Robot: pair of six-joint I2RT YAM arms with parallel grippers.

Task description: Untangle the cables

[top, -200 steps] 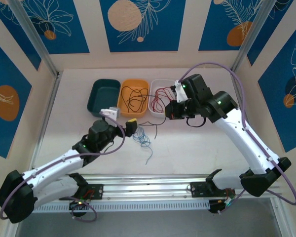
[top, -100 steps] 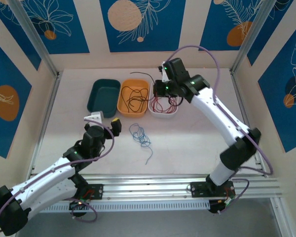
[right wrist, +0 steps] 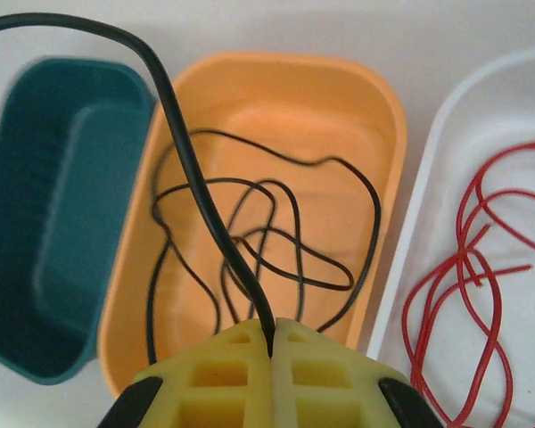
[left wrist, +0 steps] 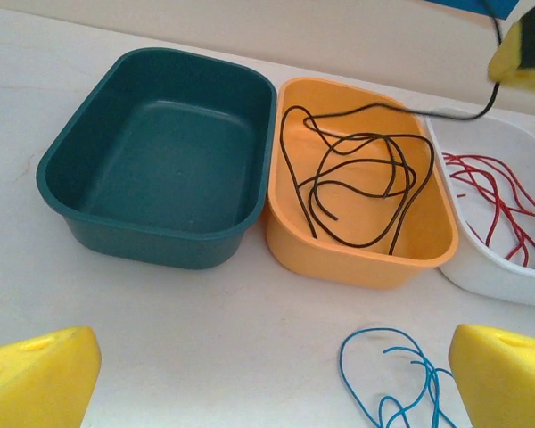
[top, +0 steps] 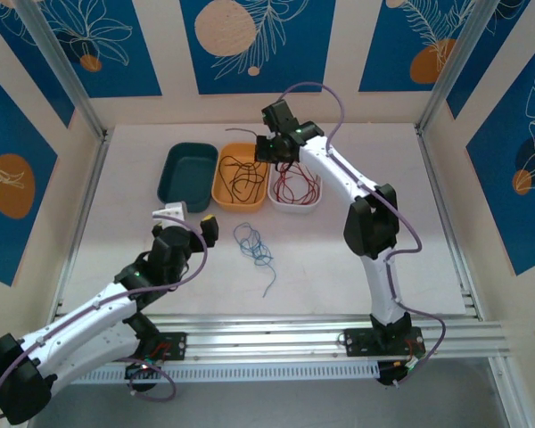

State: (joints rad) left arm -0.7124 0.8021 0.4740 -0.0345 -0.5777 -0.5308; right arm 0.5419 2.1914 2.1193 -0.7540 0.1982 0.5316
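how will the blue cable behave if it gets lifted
Probably floppy: the blue cable lies in loose loops, so it should sag and trail. Being so thin, likely very light. Its overlapping strands may snag together.

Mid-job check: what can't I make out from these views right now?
- Right wrist view: the black cable pinched in the right hand runs off the left edge, so its far end is cut off.
- Left wrist view: the blue cable is cut by the bottom edge; its lower loops are out of frame.
- Left wrist view: the white bin and its red cables are cut by the right edge.
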